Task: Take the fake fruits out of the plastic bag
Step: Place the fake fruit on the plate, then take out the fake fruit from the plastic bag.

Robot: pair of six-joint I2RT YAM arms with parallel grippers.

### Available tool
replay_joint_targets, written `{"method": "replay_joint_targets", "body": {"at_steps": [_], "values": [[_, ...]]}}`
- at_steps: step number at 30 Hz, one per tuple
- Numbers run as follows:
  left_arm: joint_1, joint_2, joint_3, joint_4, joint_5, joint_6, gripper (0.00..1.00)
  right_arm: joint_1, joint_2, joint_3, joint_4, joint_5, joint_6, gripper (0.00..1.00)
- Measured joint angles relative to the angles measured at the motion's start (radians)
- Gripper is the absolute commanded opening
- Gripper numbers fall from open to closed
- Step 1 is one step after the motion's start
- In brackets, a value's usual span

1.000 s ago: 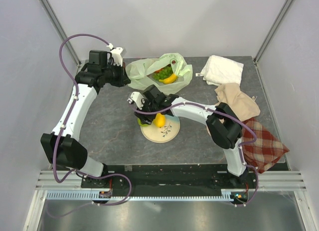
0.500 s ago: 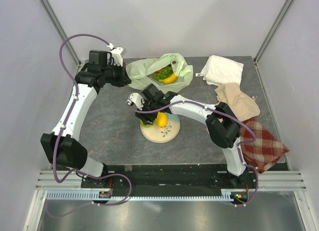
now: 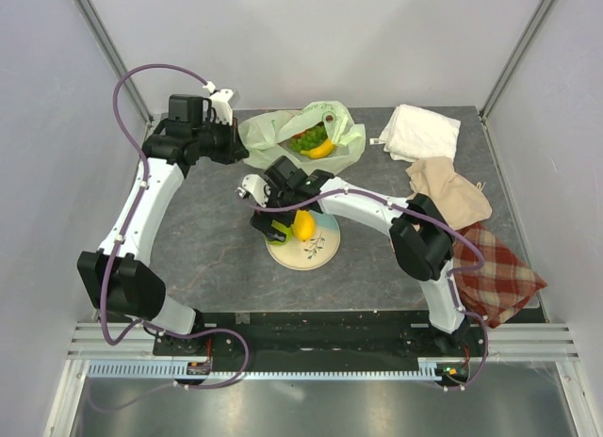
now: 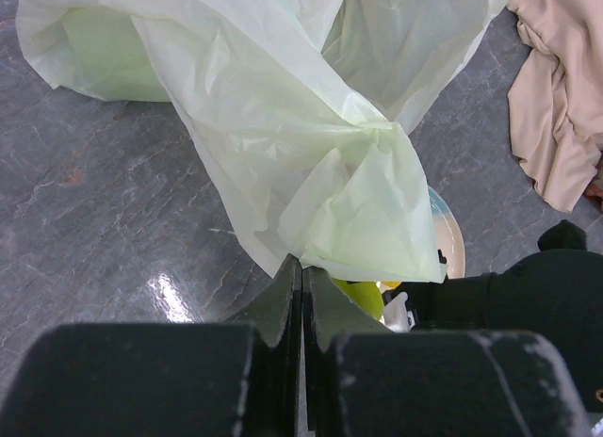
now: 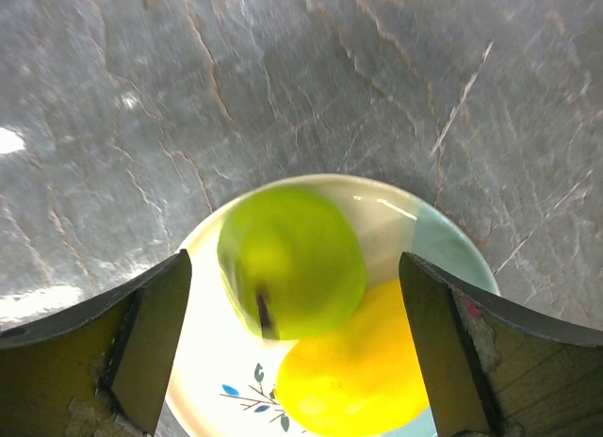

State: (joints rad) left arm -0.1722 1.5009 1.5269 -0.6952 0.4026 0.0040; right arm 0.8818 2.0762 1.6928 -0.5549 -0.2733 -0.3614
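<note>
Grey stone-look desk [image 3: 217, 258] carries a cream round plate [image 3: 325, 253] mid-frame with a glossy green apple [image 5: 292, 263] and yellow mango [image 5: 353, 380]; right claw [image 5: 294, 347] spread apart above. Left claw [image 4: 301, 277] pinches the crinkly pale-green plastic bag [image 4: 283, 126], upper centre.

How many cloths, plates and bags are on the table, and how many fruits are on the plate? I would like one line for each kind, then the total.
cloths: 3 (white cloth, beige cloth, plaid cloth)
plate: 1
plastic bag: 1
fruits on the plate: 2 (green apple, yellow mango)
total: 7
</note>
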Motion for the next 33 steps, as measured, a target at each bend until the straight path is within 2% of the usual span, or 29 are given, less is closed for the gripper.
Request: {"method": "replay_joint_targets", "body": {"at_steps": [10,12,16,17,20,21,24,33], "values": [[0.0,0.031,0.023,0.016,0.024,0.0,0.02,-0.012,-0.09,0.074,-0.017,-0.08,0.07,0.98],[0.001,0.032,0.023,0.022,0.027,-0.005,0.02,-0.038,-0.124,0.082,-0.021,-0.105,0.103,0.98],[0.002,0.031,0.022,0.021,0.028,-0.006,0.02,-0.169,-0.164,0.133,0.023,-0.144,0.168,0.96],[0.002,0.03,0.02,0.021,0.029,-0.006,0.01,-0.212,-0.164,0.152,0.039,-0.145,0.175,0.95],[0.002,0.016,-0.002,0.018,0.042,-0.006,0.02,-0.322,-0.164,0.183,0.079,-0.139,0.186,0.83],[0.002,0.012,-0.008,0.016,0.046,-0.006,0.02,-0.349,-0.162,0.188,0.089,-0.135,0.185,0.73],[0.002,0.005,-0.029,0.008,0.056,-0.005,0.02,-0.386,-0.136,0.2,0.119,-0.116,0.155,0.61],[0.002,0.007,-0.034,-0.043,0.087,0.047,0.02,-0.388,0.137,0.188,0.234,-0.077,0.05,0.63]]}}
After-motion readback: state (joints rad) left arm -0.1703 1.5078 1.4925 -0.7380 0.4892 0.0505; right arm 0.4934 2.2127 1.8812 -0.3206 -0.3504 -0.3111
